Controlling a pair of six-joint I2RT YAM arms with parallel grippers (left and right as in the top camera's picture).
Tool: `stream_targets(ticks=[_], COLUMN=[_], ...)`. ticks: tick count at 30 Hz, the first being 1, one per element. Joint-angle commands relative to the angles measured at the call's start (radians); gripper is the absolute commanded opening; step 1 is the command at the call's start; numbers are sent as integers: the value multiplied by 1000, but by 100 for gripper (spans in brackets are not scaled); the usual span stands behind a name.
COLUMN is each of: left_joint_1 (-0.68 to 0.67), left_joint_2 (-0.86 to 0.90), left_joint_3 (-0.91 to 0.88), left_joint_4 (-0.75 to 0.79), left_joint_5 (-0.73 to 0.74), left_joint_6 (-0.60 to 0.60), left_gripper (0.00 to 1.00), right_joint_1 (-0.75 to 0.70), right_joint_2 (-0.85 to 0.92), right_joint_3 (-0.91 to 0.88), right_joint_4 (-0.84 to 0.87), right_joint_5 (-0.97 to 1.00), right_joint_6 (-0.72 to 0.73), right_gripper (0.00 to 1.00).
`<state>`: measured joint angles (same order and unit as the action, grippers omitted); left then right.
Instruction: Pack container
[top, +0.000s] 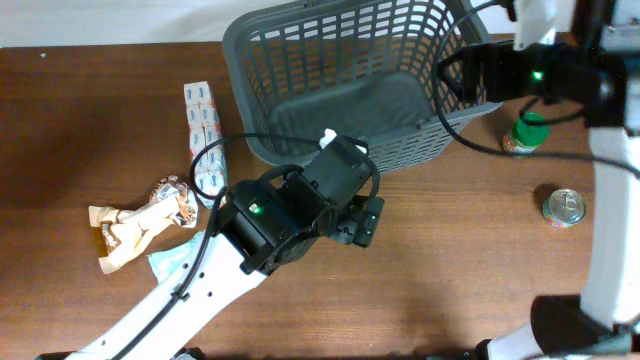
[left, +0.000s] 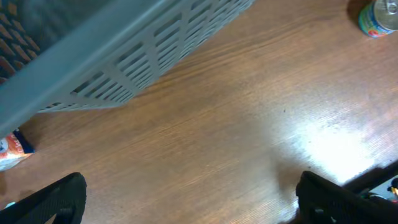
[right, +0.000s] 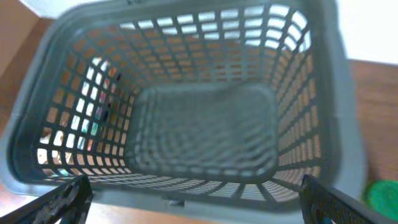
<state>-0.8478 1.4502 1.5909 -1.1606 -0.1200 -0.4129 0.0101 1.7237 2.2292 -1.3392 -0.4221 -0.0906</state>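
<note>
The dark grey lattice basket (top: 300, 60) stands at the back centre of the table, and its floor shows nothing in it. My left gripper (top: 362, 218) is open and empty, high over bare wood just in front of the basket's near wall (left: 124, 56). In the left wrist view its fingers (left: 189, 199) frame only tabletop. My right gripper (top: 452, 75) hovers at the basket's right rim. It is open and empty (right: 196, 199) and looks down into the basket (right: 345, 124).
A strip of white and blue packets (top: 205, 135), a brown and white snack bag (top: 140, 225) and a light blue packet (top: 170, 260) lie left of the basket. A green-lidded bottle (top: 525, 135) and a can (top: 563, 207) stand to the right.
</note>
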Motion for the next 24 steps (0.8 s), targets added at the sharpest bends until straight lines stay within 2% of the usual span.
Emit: stream_targets(ticks=[1, 9, 16, 24], left_joint_1=[-23, -35, -35, -35], left_joint_2=[-15, -8, -8, -8], left_joint_3=[9, 9, 9, 9], left_joint_4=[-3, 0, 0, 0], left_joint_5=[19, 19, 27, 27], left_joint_6=[-9, -9, -10, -10], left_gripper=[100, 100, 100, 100], right_joint_1=[10, 11, 11, 11], right_joint_2=[31, 85, 153, 248], right_joint_3=[9, 8, 8, 8], right_joint_4=[-9, -11, -10, 18], right_joint_5=[-72, -108, 5, 11], right_joint_6=[-33, -33, -33, -33], right_gripper=[99, 99, 99, 99])
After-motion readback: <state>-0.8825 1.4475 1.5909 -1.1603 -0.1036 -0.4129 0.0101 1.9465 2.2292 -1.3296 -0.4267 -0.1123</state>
